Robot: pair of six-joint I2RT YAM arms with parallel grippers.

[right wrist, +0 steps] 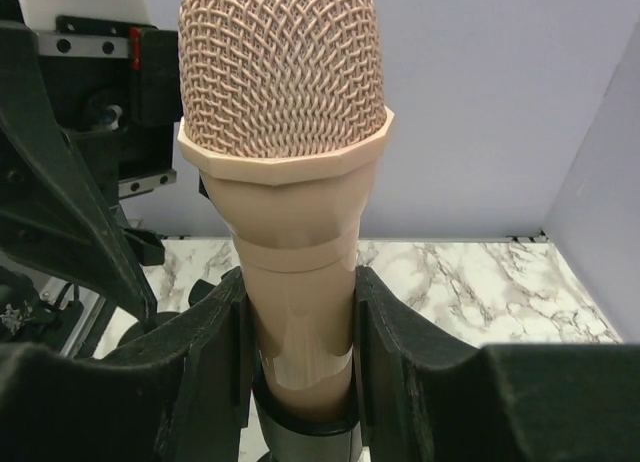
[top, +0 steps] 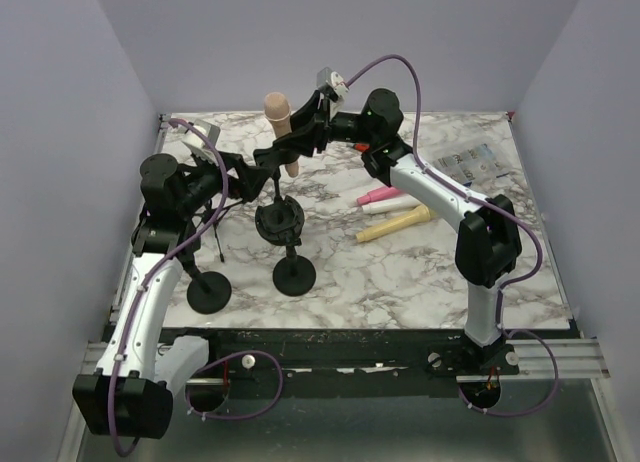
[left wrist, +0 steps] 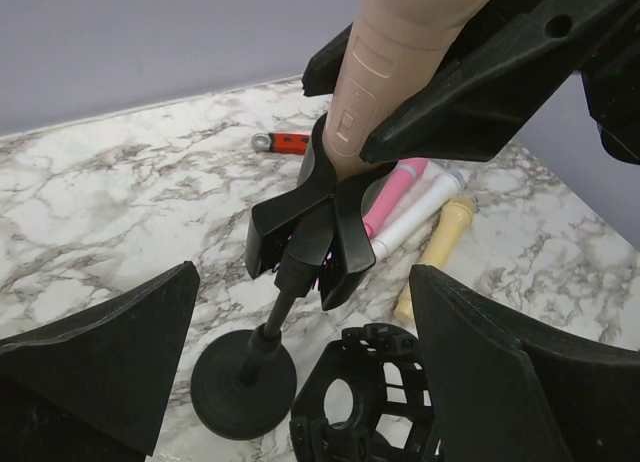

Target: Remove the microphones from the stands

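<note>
A tan microphone (top: 278,113) stands upright with its handle seated in the black clip of the stand (top: 272,160). My right gripper (top: 302,137) is shut on the handle just above the clip. In the right wrist view my fingers (right wrist: 200,352) press both sides of the microphone (right wrist: 290,132). My left gripper (top: 243,172) is open beside the stand. In the left wrist view its fingers (left wrist: 100,352) spread wide on either side of the stand's pole (left wrist: 285,297), apart from it, with the microphone's handle (left wrist: 365,92) above.
A black shock mount (top: 281,222) stands on a round base (top: 294,275), with another round base (top: 209,292) to its left. Pink (top: 378,196), white (top: 382,209) and yellow (top: 395,225) microphones lie to the right. A plastic packet (top: 470,164) lies far right, a red tool (left wrist: 280,142) at the back.
</note>
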